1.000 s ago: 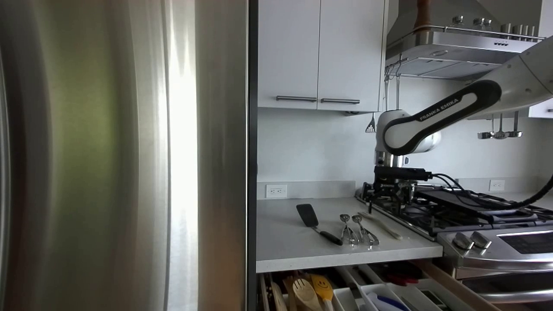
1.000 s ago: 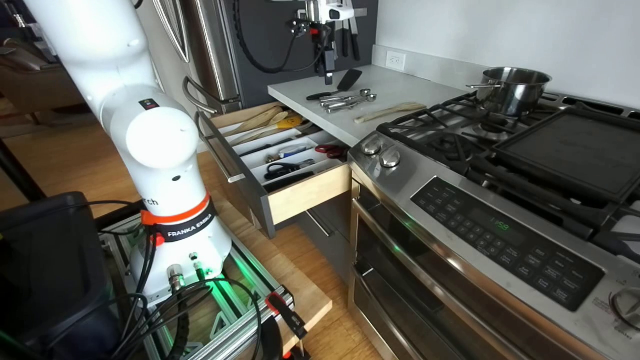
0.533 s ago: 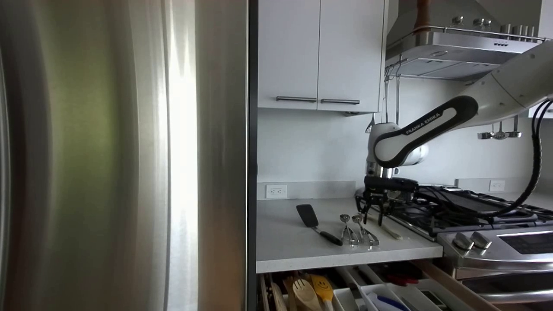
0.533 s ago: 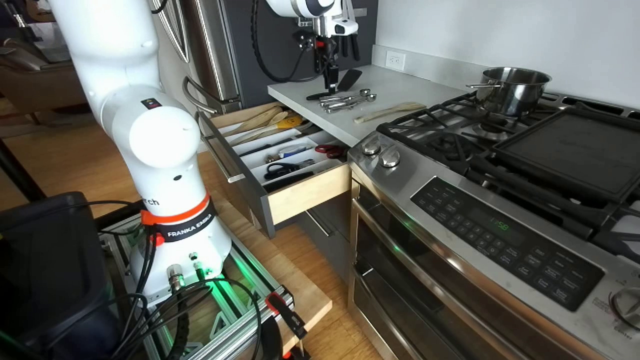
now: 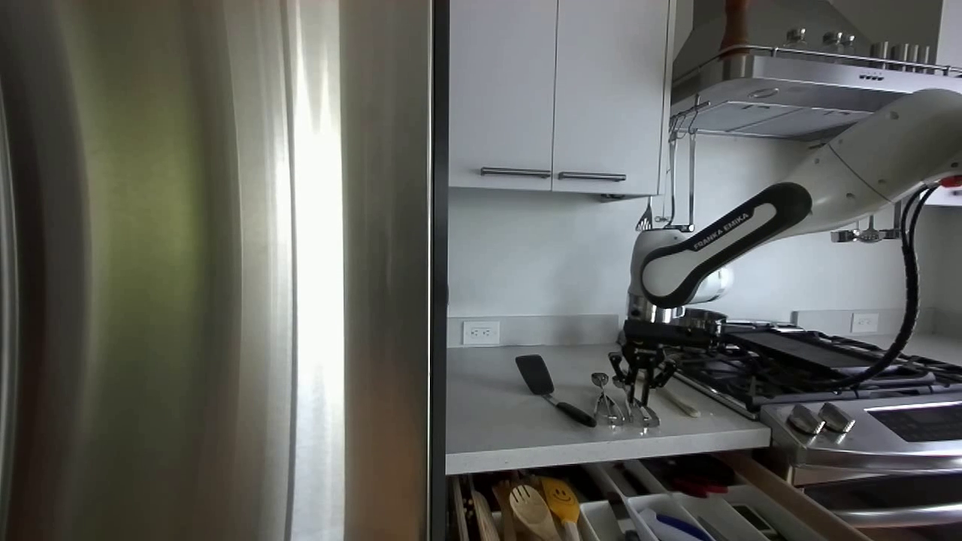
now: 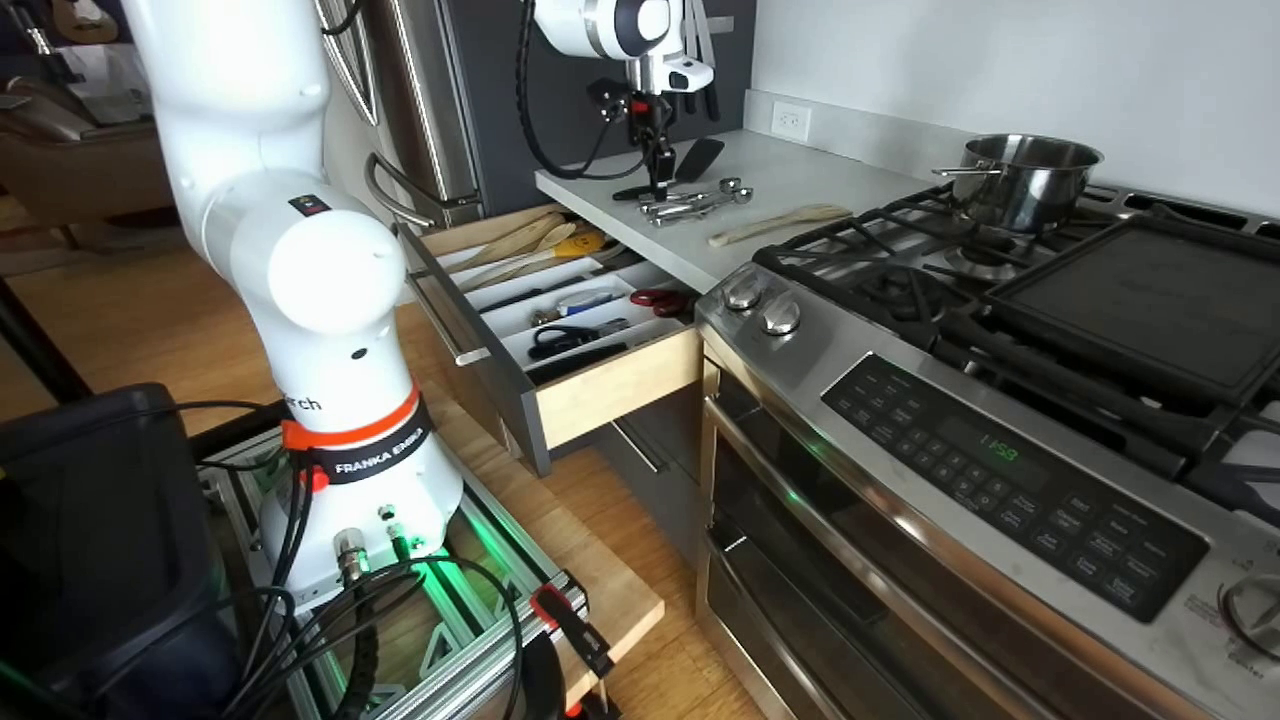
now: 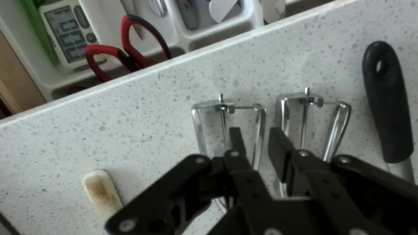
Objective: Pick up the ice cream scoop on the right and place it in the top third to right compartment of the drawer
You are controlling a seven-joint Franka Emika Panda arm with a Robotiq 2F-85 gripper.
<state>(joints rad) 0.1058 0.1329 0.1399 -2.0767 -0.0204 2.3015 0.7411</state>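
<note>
Over the ice cream scoops, jaws lower than before.

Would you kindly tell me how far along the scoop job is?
Looks done: the drawer stands open, and the tool is at the right scoop.
In hand: seemingly the grasp; the tool is open and holds nothing.
Left: gripping, lifting and placing, since the right scoop lies on the counter, outside the drawer.
</note>
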